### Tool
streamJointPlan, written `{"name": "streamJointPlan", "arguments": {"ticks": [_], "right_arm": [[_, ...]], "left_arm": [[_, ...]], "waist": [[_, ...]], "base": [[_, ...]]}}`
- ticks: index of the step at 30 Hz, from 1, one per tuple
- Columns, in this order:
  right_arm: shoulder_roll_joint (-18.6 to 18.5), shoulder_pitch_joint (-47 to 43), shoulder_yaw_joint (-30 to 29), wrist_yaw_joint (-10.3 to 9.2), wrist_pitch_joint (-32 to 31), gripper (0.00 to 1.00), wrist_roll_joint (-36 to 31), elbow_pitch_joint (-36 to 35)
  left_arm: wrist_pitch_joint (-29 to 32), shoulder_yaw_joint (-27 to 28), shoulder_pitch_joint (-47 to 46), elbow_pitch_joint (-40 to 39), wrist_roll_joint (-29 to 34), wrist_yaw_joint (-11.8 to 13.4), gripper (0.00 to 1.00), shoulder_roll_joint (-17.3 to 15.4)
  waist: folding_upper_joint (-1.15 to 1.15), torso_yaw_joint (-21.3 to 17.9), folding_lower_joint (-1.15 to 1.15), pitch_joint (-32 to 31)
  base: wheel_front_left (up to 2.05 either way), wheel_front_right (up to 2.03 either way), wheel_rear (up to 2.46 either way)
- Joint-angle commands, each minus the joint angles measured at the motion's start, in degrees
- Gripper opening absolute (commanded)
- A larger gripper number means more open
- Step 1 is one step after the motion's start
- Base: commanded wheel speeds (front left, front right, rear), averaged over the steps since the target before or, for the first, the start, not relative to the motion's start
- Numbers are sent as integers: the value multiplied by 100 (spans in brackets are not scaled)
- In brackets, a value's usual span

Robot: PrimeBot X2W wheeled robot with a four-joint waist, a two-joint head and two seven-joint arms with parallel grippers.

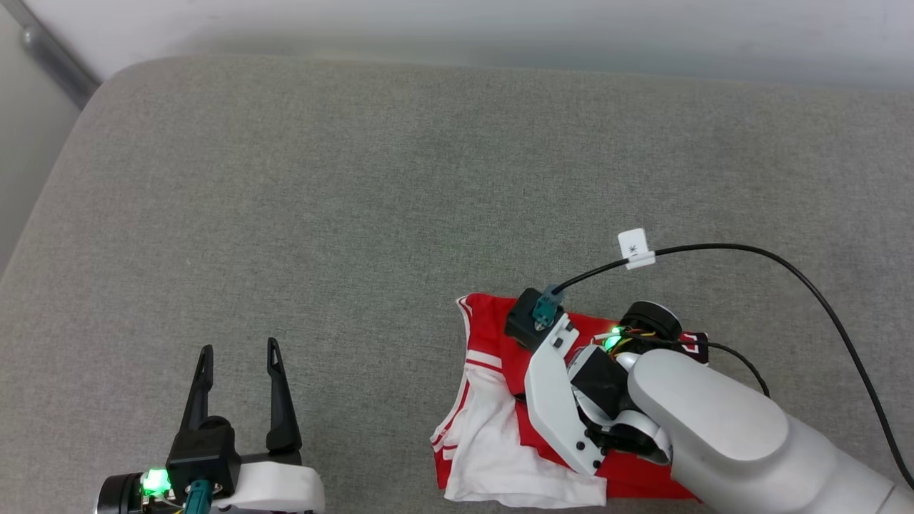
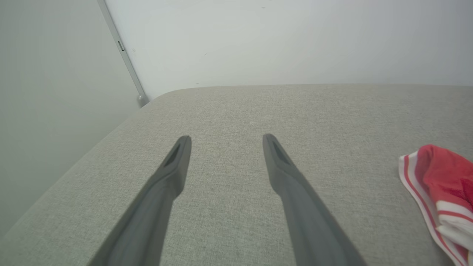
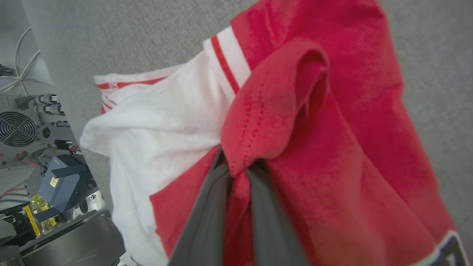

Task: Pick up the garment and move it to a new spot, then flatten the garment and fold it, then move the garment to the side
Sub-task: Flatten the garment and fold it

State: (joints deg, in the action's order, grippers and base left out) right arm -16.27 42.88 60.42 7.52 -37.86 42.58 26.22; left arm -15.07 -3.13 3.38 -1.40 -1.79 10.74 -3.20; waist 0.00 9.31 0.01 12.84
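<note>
A grey fabric-covered worktop [image 1: 357, 178] is seen stretching back to a pale wall. The right arm's pale forearm [image 1: 714, 421] is reached in from the near right and bent down over the garment [image 1: 493, 435]. The garment is lain crumpled at the near right of the worktop, with its red body bunched under the wrist. A white sleeve with red-and-white trim is spread toward the left. At the garment's right edge a dark, white-outlined patch is glimpsed, possibly part of a numeral, though too little is shown to be sure.

The left claw [image 1: 240, 348] is held over bare worktop at the near left, well apart from the garment, with its two dark fingers spread wide and nothing between them. The right claw [image 3: 238, 162] is clamped on a raised fold of the red fabric, the cloth being pinched between the fingers. A black cable [image 1: 750, 248] is looped from the right wrist, and a small white tag [image 1: 635, 248] is fixed on it.
</note>
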Motion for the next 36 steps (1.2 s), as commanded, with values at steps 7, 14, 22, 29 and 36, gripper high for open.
{"name": "streamJointPlan", "arguments": {"ticks": [7,14,22,29,36], "right_arm": [[-264,458,446,-6,1085,100,-122,-155],[-633,430,-474,-5,3061,100,-631,-284],[-491,-326,-2566,-5,4990,100,-2014,172],[-41,-1549,-4481,-5,5305,100,-2955,-531],[544,-2981,-5570,-5,5302,100,-3437,-1655]], "left_arm": [[-13,139,168,37,-9,-13,100,15],[-13,274,404,-1,-18,-123,100,23],[-13,302,533,14,14,-148,100,28],[-13,341,576,29,65,-206,100,30],[-13,367,703,15,113,-246,100,30]], "waist": [[0,-147,-1,-289],[0,-387,-1,-621],[0,-633,-1,-793],[0,-731,-1,-914],[0,-844,-1,-1048]], "base": [[0,0,0],[0,0,0],[0,0,0],[0,0,0],[0,0,0]]}}
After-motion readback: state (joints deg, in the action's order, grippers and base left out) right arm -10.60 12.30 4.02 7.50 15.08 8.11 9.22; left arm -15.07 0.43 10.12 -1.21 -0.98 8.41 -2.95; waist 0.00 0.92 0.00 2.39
